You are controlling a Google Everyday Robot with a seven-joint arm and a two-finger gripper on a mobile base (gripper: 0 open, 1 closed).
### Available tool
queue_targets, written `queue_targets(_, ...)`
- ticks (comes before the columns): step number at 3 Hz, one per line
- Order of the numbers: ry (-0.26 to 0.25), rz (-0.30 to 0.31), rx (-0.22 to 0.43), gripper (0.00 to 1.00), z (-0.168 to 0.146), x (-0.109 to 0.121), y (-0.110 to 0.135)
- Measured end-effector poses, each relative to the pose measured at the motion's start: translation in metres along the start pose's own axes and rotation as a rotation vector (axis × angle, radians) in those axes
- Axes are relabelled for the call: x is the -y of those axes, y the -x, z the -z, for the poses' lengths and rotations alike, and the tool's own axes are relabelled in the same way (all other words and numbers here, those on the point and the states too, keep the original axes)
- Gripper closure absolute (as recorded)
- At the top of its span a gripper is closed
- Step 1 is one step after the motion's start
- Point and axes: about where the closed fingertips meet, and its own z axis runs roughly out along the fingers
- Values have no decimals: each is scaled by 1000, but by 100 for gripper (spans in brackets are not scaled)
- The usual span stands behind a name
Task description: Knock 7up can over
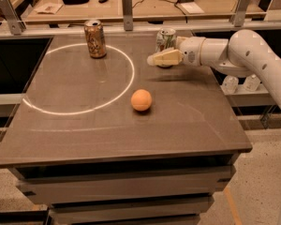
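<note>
The 7up can [165, 39], white and silver with green lettering, stands upright near the far right part of the dark table [84, 130]. My gripper [155, 59] reaches in from the right on a white arm and sits right in front of the can, covering its lower part. The cream fingers [166, 57] point left and are wide open, holding nothing. Whether they touch the can I cannot tell.
A brown-gold can [95, 39] stands upright at the far left inside a white ring [79, 109] marked on the table. An orange ball [141, 100] lies near the table's middle. A rail with metal posts [127, 3] runs behind the table.
</note>
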Motion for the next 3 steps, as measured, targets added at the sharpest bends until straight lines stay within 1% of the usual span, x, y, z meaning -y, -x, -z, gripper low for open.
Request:
queue_targets(1,20,-4,16,19,-9,-1,-4)
queue_targets(2,26,-2,16,40,-14,-1,-7)
queue_targets(3,37,15,13,65,-16,-2,-4)
